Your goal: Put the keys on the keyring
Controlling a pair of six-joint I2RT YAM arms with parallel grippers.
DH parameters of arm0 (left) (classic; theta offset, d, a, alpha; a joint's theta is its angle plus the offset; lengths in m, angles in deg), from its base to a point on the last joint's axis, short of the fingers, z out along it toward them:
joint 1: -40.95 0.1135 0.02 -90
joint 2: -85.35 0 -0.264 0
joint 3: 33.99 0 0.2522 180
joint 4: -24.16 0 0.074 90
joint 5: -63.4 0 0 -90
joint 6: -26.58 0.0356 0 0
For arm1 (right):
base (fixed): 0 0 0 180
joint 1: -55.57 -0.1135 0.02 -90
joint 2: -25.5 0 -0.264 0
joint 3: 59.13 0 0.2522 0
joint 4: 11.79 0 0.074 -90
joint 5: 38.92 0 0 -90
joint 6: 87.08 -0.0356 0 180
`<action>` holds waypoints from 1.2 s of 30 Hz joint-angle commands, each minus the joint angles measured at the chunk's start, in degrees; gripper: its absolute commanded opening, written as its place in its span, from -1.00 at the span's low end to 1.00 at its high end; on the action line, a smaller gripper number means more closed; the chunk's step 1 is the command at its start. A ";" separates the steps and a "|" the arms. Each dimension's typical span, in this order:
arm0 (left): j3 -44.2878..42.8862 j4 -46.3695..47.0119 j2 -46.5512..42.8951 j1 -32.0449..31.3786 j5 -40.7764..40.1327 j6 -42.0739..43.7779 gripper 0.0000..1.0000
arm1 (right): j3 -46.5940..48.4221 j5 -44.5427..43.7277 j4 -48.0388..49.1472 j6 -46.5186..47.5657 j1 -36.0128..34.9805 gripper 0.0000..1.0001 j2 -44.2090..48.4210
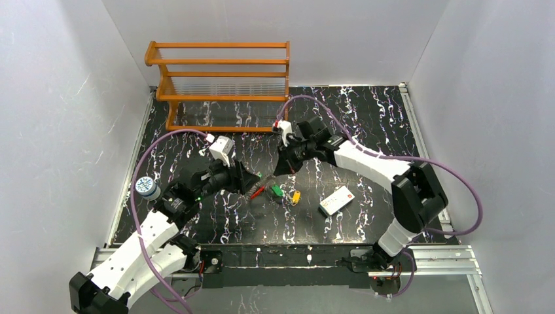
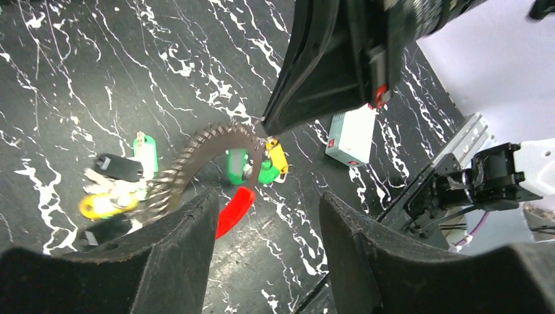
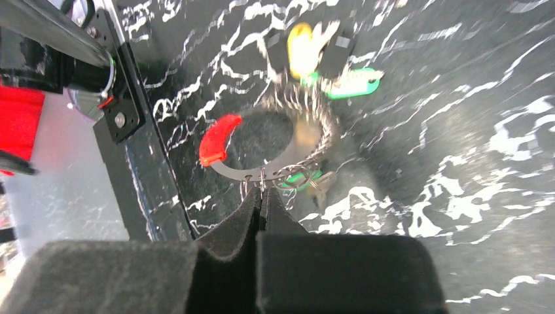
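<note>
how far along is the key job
Done: a cluster of tagged keys seems to hang on the keyring. In hand: the right claw is pinched shut on the ring; the left claw is open, empty. Left: green key and yellow key lie by the ring; threaded or not, unclear.

We log the keyring (image 2: 196,147) grey with a red section; beside it a green key (image 1: 277,190) and a yellow key (image 1: 296,197); under it the table (image 1: 366,111) black, white-veined.

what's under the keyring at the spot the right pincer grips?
A green key peeks out beneath the rim of the keyring, beside the shut right pincer. Inside the loop only bare table shows. The pinched stretch of rim is covered by the pincer; blur obscures the far side.
</note>
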 commanded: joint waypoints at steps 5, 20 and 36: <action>-2.93 -0.69 -4.13 0.08 4.71 11.77 0.16 | 4.95 -7.61 1.84 4.09 -0.19 -0.97 10.25; 1.14 3.42 -11.82 0.08 15.80 26.26 0.17 | -3.12 4.53 10.79 22.24 -3.07 -0.97 18.29; 9.02 15.16 -15.14 0.08 21.08 29.16 -0.24 | -5.07 10.31 8.68 32.14 -8.38 -0.97 19.11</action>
